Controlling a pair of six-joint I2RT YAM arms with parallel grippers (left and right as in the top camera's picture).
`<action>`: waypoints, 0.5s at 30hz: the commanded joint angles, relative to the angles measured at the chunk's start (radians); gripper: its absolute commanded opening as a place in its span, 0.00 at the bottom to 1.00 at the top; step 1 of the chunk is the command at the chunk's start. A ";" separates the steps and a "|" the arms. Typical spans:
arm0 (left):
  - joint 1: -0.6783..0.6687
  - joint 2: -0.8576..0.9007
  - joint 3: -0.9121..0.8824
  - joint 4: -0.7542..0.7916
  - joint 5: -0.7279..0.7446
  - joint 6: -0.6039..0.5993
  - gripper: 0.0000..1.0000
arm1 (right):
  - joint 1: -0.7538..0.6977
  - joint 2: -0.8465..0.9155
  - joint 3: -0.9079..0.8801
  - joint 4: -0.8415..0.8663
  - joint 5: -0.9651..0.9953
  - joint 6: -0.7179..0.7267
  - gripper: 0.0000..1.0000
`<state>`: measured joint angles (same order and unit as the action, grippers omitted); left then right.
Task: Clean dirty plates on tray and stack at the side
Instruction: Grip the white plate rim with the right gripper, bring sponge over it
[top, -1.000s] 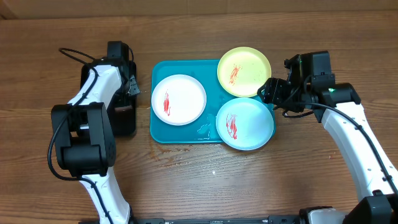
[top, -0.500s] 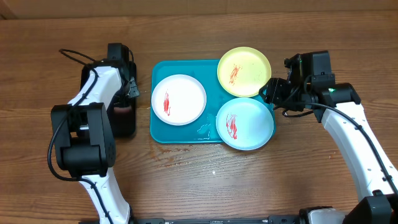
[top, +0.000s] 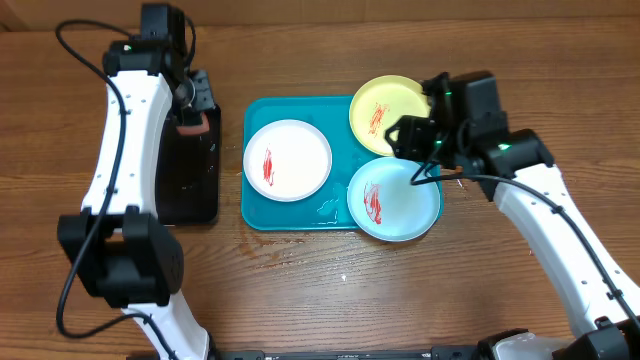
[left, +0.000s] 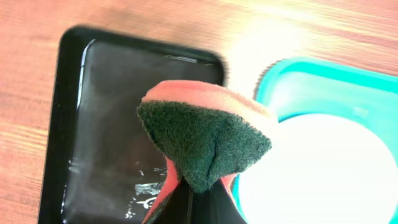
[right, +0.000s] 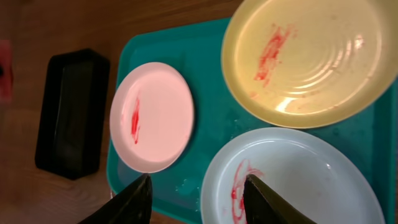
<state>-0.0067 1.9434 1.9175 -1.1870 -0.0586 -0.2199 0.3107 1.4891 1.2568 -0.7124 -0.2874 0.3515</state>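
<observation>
The teal tray (top: 340, 112) holds three plates with red smears: white (top: 287, 160) at left, yellow-green (top: 392, 115) at back right, mint-green (top: 394, 198) at front right. My left gripper (top: 190, 112) is shut on a red sponge with a green scouring face (left: 205, 140) and holds it above the black tray (top: 185, 175), next to the teal tray's left rim (left: 311, 71). My right gripper (top: 408, 138) is open and empty, hovering over the tray's right side between the yellow-green (right: 311, 59) and mint-green (right: 292, 180) plates. The white plate (right: 152, 118) lies beyond its left finger.
The wet black tray (left: 112, 124) stands left of the teal tray on the wooden table (top: 320, 290). Water droplets lie on the teal tray's front part (top: 328, 208). The right arm crosses the table's right side.
My left arm has risen from the black tray with the sponge and swung toward the back. My right gripper has moved left, over the tray's right side.
</observation>
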 joint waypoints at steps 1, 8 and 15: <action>-0.044 -0.037 0.034 -0.025 0.119 0.100 0.04 | 0.048 0.050 0.065 0.022 0.045 0.016 0.49; -0.128 -0.039 0.034 -0.070 0.164 0.136 0.04 | 0.132 0.259 0.134 0.058 0.056 0.040 0.42; -0.167 -0.034 0.027 -0.071 0.156 0.129 0.04 | 0.174 0.422 0.139 0.110 0.069 0.083 0.34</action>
<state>-0.1711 1.9152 1.9381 -1.2575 0.0814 -0.1040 0.4667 1.8851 1.3701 -0.6216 -0.2382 0.4099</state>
